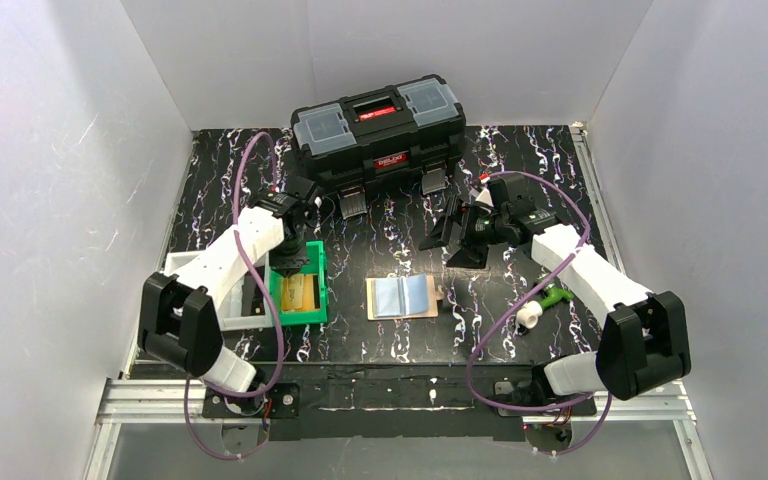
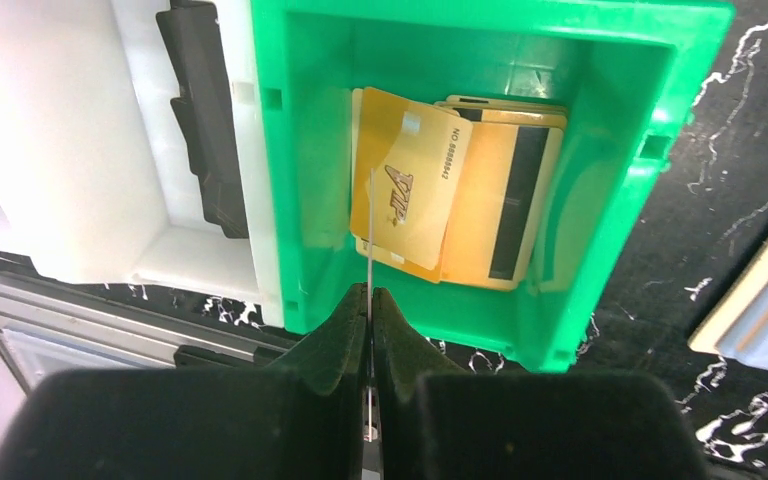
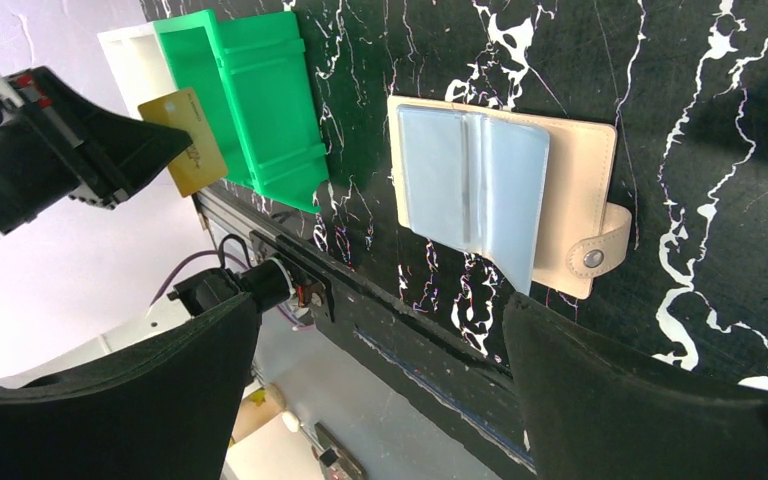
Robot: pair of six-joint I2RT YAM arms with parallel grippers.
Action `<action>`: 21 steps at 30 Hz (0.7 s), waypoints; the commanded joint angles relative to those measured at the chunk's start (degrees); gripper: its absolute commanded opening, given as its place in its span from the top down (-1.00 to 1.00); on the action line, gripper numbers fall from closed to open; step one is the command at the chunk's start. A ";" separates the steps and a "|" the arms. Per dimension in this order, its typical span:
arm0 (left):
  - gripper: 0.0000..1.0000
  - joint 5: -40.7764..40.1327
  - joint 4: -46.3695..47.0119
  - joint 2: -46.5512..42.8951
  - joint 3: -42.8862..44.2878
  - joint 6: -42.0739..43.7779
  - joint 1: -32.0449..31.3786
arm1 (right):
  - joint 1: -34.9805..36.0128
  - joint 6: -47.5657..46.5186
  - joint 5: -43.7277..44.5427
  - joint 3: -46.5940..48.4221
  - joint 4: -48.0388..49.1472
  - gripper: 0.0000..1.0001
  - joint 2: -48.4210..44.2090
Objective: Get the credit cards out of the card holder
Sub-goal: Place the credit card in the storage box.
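Card holder (image 1: 402,297), open flat, pale-blue inside

Overhead plus wrist close-ups (bin (image 3: 260,90) shared)

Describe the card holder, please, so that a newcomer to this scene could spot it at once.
In front of the black toolbox, near the middle of the marbled black table, lies the card holder, open flat. Unlike the green bin to its left, it is beige with pale blue sleeves and a snap strap.
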 commanded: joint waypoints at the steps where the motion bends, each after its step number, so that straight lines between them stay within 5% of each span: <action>1: 1.00 -3.85 0.14 1.66 -0.93 1.49 0.00 | 0.06 -0.95 0.20 0.26 0.41 -0.97 -2.84; 3: 0.97 -3.67 0.78 2.54 -1.35 1.59 0.06 | 0.04 -0.90 0.27 0.14 0.30 -0.97 -3.00; 11: -0.18 -2.63 2.03 1.77 -1.22 1.78 0.02 | 0.04 -2.61 1.29 1.55 -2.09 -0.97 -2.19; 21: -0.53 2.69 0.37 -3.69 4.21 3.00 0.01 | 1.38 -3.17 5.06 1.94 -3.66 -0.97 -1.57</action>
